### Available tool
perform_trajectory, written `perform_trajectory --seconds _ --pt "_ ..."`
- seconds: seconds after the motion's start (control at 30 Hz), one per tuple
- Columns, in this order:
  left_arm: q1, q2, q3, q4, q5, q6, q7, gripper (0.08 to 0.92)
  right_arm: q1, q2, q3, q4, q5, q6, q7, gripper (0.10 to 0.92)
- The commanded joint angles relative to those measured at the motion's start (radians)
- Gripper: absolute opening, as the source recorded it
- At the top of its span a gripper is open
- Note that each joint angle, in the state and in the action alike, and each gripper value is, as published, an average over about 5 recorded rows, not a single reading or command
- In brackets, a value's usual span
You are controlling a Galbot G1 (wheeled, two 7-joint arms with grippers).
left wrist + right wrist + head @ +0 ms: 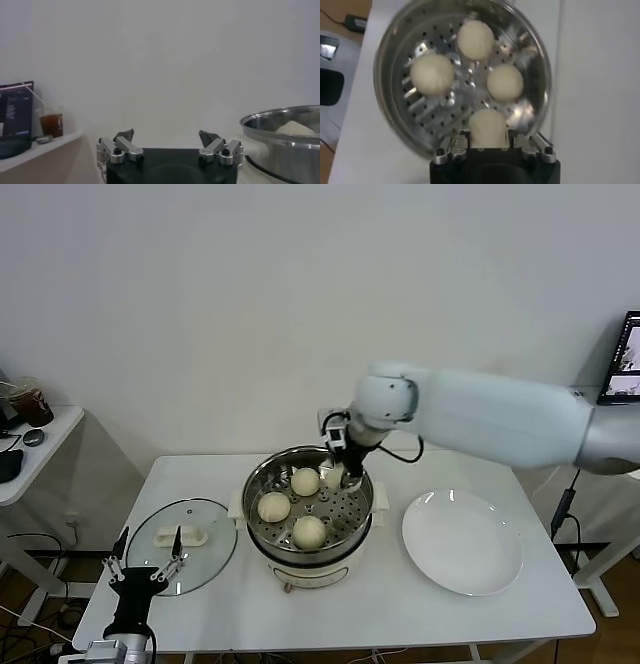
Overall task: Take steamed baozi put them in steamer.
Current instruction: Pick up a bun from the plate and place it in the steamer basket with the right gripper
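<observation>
Nearest the head camera, the left gripper [150, 562] sits parked at the near left edge of the table [400, 614], fingers spread apart and holding nothing. Just beyond its fingertips lies the glass lid [205, 559], flat on the table. Farther out, toward the right gripper, stands the steamer [308, 502].

Right gripper [338, 475] reaches into the steamer at the far side of the pot, jaws clamped on a steamed baozi [488, 128]. The held bun is still moving over the perforated tray [432, 112]; whether it touches the tray cannot be told.

Three more baozi rest on the tray ahead of the right gripper: one [305, 481] just beside the held bun, one [273, 506] farther toward the lid, one [309, 531] nearest the table front.

On the side of the steamer away from the lid lies the white plate [462, 541], bare
</observation>
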Motion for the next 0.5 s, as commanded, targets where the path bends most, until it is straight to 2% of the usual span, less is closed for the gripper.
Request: perform_trajectory --seconds 0.03,0.4,0.5 --pt "0.001 -0.001 -0.003 -0.001 0.000 -0.002 0.000 0.823 -0.109 0.087 -0.037 -0.061 -0.061 -0.052 0.043 0.458" --pt "0.002 0.000 0.001 0.000 0.000 -0.003 0.000 0.823 -0.156 0.084 0.000 -0.099 -0.085 -0.051 0.044 0.459" --pt "0.003 0.000 0.000 -0.001 0.000 -0.003 0.000 0.823 -0.151 0.069 0.010 -0.086 -0.076 -0.051 0.053 0.496"
